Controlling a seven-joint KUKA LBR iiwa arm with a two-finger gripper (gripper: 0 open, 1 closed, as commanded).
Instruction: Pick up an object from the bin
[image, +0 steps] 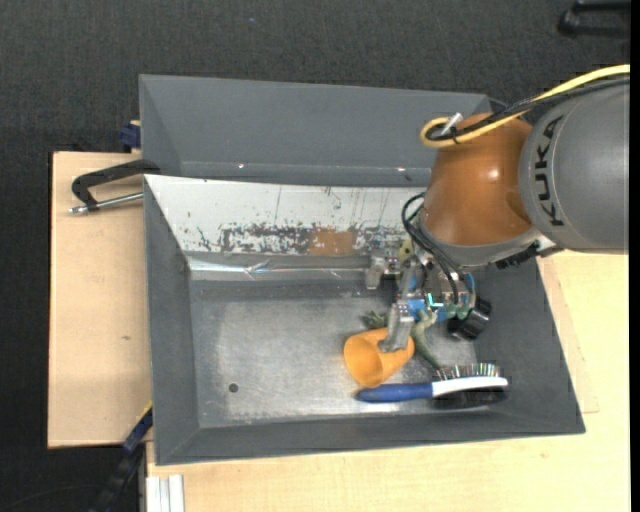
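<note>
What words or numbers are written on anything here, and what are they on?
"KUKA": on the grey robot arm, with the letters turned sideways.
No other text: I can read no words or numbers on the orange cup, the brush or the bin.

Bright light, glare on bin wall (262, 206)

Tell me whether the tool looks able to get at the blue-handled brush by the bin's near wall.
Probably yes. The brush lies uncovered on the floor, just past the tool; only the orange cup beside its handle, the green toy at its neck and the near wall crowd it.
</note>
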